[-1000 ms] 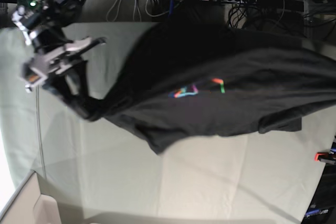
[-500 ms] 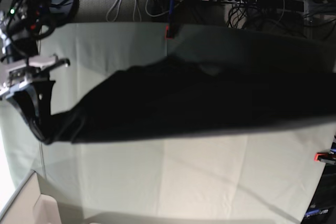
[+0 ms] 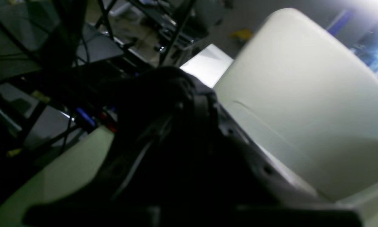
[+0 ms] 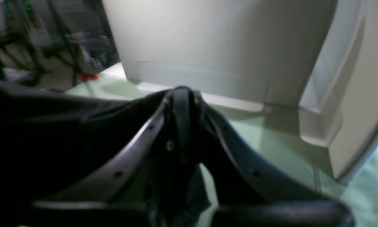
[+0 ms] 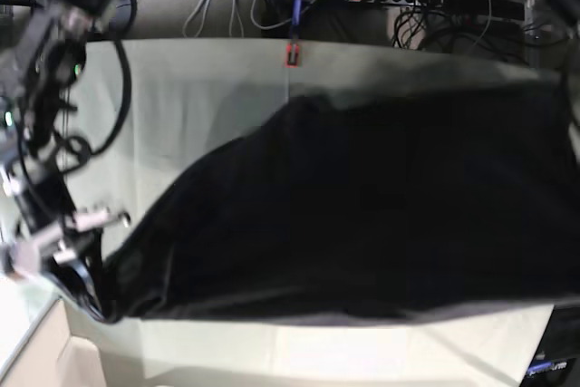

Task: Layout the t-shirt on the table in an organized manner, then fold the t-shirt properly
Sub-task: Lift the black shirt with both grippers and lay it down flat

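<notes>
Spread wider now, t-shirt (image 5: 362, 206) hides its print; both jaws clenched on it.

I can't read any words or numbers here; my views are maybe too dark and blurry.

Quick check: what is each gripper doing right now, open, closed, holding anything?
Left gripper: closed on dark cloth of the t-shirt.
Right gripper: closed, pinching an edge of the t-shirt between its fingers.
</notes>
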Robot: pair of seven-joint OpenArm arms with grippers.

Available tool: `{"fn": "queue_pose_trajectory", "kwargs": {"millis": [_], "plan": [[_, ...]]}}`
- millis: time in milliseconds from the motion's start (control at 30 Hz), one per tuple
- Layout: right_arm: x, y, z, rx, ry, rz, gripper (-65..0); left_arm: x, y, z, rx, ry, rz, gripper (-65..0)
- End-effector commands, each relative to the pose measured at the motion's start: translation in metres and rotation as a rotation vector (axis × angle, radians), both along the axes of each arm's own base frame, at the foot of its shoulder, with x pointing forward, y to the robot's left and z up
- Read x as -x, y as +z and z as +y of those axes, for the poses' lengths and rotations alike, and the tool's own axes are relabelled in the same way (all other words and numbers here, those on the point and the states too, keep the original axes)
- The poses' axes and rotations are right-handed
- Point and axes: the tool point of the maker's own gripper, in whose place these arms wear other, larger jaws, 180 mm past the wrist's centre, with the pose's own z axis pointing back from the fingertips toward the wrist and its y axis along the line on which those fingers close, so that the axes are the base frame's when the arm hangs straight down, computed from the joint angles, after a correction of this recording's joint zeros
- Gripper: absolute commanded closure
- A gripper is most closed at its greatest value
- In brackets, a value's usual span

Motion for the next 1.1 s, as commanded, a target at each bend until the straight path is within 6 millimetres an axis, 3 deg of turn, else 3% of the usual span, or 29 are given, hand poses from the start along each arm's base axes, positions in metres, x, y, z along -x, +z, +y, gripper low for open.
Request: {"fn": "queue_pose_trajectory", "kwargs": {"millis": [0, 200, 333, 433, 600, 733, 933, 1067], "plan": [[-0.009, 0.016, -0.003, -0.012, -0.007, -0.056, 0.0, -0.007, 0.019, 0.007, -0.028, 0.018, -0.050, -0.1], [-0.040, 0.020, -0.013, -0.001, -0.030, -0.056, 0.0, -0.030, 0.022, 0.026, 0.029, 0.050, -0.064, -0.1], [-0.058, 0.023, -0.018, -0.023, -0.029, -0.053, 0.0, -0.048, 0.021, 0.026, 0.098, 0.014, -0.045, -0.1], [-0.058, 0.031, -0.018, -0.017, -0.030, -0.073, 0.0, -0.051, 0.020, 0.025, 0.111, 0.008, -0.042, -0.1], [-0.053, 0.053, -0.023, 0.031, -0.038, -0.129, 0.0, -0.054, 0.038, 0.025, 0.101, 0.002, -0.078, -0.1], [-0.039, 0.089, -0.018, 0.087, -0.041, -0.225, 0.0, -0.044, 0.072, 0.018, 0.023, 0.002, -0.142, -0.1], [-0.015, 0.139, -0.010, 0.154, -0.053, -0.374, 0.0, -0.044, 0.103, -0.001, -0.059, -0.038, -0.190, -0.1], [0.002, 0.153, -0.007, 0.185, -0.066, -0.426, 0.0, -0.039, 0.116, -0.006, -0.091, -0.042, -0.217, -0.1]]}}
